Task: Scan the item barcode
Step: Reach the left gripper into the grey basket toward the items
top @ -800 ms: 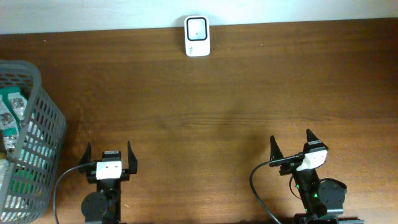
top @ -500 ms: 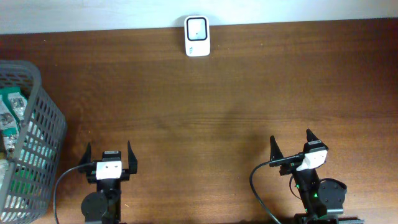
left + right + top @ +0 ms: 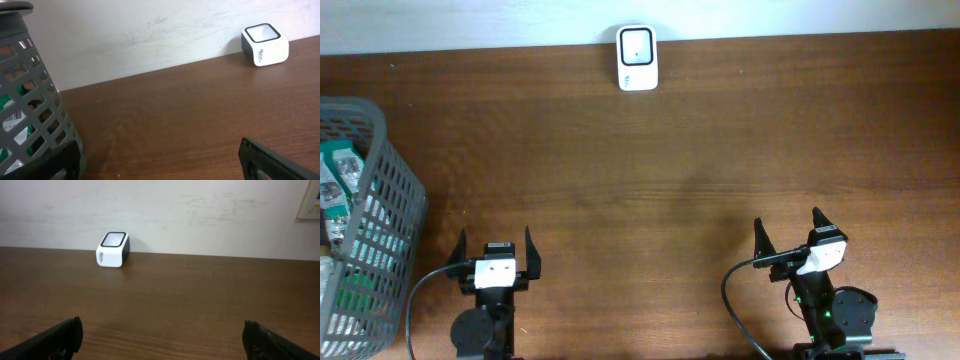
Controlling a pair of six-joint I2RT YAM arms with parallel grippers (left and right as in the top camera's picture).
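A white barcode scanner [image 3: 637,58] with a dark window stands at the table's far edge against the wall, also seen as the scanner [image 3: 264,44] and the scanner [image 3: 113,249] from the wrists. Green and white packaged items [image 3: 338,180] lie inside a grey mesh basket [image 3: 380,230] at the left; no barcode is readable. My left gripper [image 3: 494,246] rests open near the front edge, just right of the basket, holding nothing. My right gripper [image 3: 788,228] also stands open and empty at the front right.
The brown wooden table [image 3: 670,170] stretches between the grippers and the scanner. The basket's wall [image 3: 35,105] fills the left of the left wrist view. A pale wall [image 3: 160,210] backs the table.
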